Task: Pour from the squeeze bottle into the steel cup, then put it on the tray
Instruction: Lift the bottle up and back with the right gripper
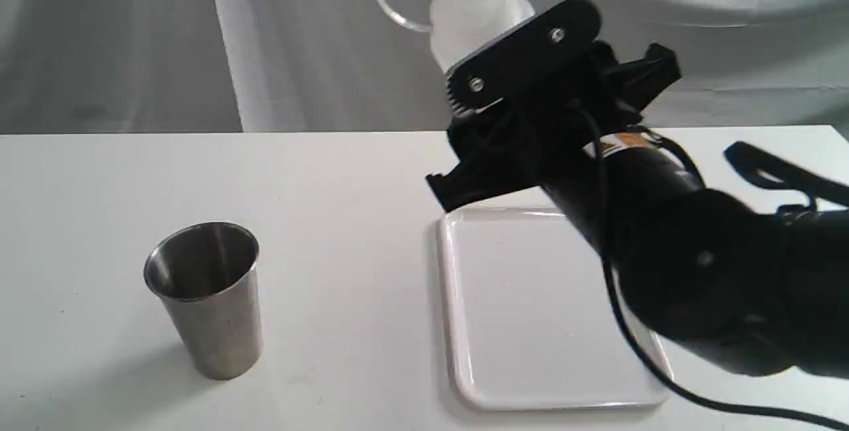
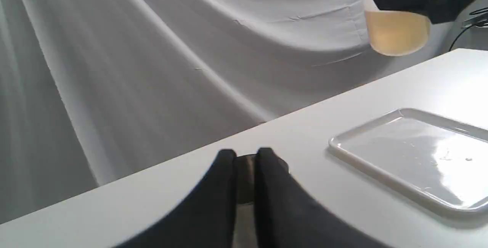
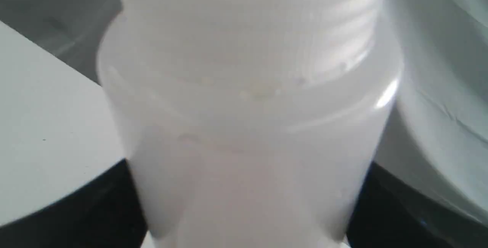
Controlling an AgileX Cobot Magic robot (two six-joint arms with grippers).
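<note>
— Where's your right pincer?

— Clamped on the body of the squeeze bottle, below the threaded shoulder, which leaves the nozzle free for pouring. I hold it high, nozzle up, over the far edge of the tray.

— And the steel cup?

— Upright on the bench, well to the left and untouched. I judge the pour isn't begun. My left pincer is only a slit apart, holding nothing.
</note>
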